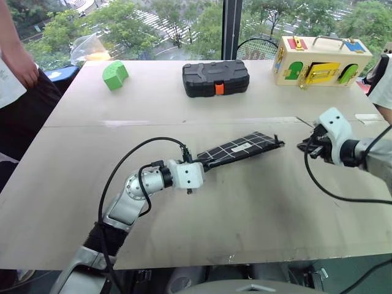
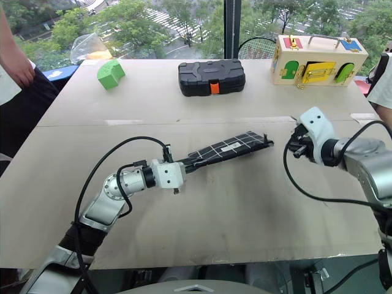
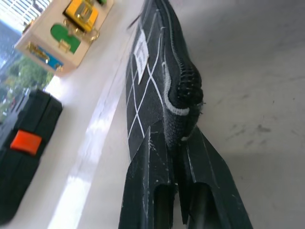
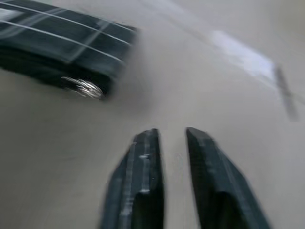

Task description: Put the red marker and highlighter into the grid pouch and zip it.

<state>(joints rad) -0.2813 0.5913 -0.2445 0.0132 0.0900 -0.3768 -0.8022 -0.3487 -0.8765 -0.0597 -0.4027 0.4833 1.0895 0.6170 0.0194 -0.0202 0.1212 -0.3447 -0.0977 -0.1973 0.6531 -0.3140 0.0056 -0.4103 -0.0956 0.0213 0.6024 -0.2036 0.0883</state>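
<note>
Left eye view: left end effector (image 1: 197, 163) pinches grid pouch (image 1: 240, 147) — right end effector (image 1: 304, 147) slightly parted, empty — black case (image 1: 215, 78) behind.

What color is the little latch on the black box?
Orange. The latch sits on the front of the black hard case, clearest in the left wrist view.

The pouch (image 3: 152, 81) I see is woven black cloth with a ribbed zip edge and a small shiny metal ring at its end. My fingers (image 4: 143, 181) are matt black plastic, a little scratched. The table (image 1: 245, 208) is matt, pale and smooth; the case (image 1: 215, 78) is hard textured plastic.
</note>
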